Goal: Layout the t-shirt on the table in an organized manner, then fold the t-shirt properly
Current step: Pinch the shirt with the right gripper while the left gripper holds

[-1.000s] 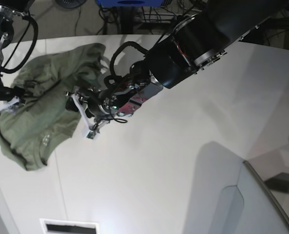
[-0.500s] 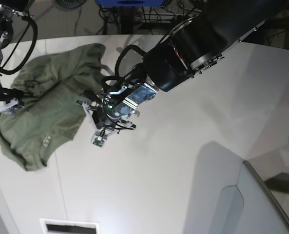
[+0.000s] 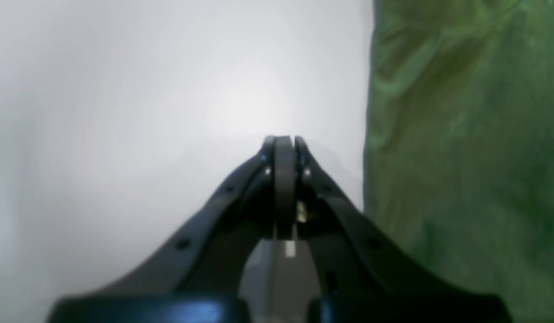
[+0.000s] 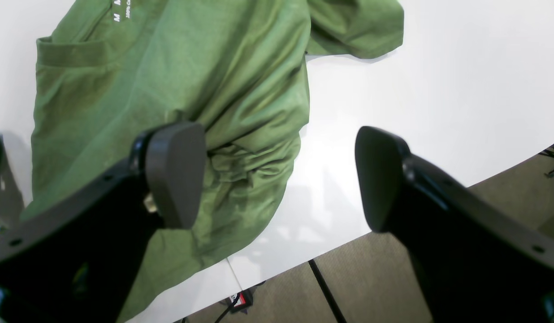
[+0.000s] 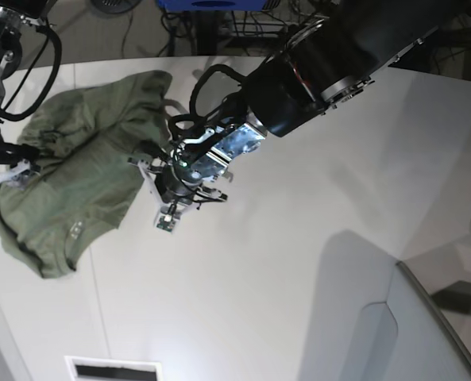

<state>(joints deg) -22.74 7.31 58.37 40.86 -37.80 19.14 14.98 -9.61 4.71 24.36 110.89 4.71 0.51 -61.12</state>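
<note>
So the olive-green cotton t-shirt (image 5: 76,186) is bunched up and rumpled in the upper left of the base view, lying on the big smooth white table (image 5: 299,238) near its far curved edge. The left gripper (image 5: 164,214) sits just off the shirt's right edge, jaws clenched together on nothing, over bare tabletop. The right gripper (image 4: 281,175) hangs above the shirt's crumpled part, jaws spread wide and holding nothing.

Our left gripper (image 3: 283,148) points down with its jaws pressed together and nothing between them, its arm reaching in from the upper right; our right gripper (image 4: 277,179) hangs with jaws spread wide
</note>
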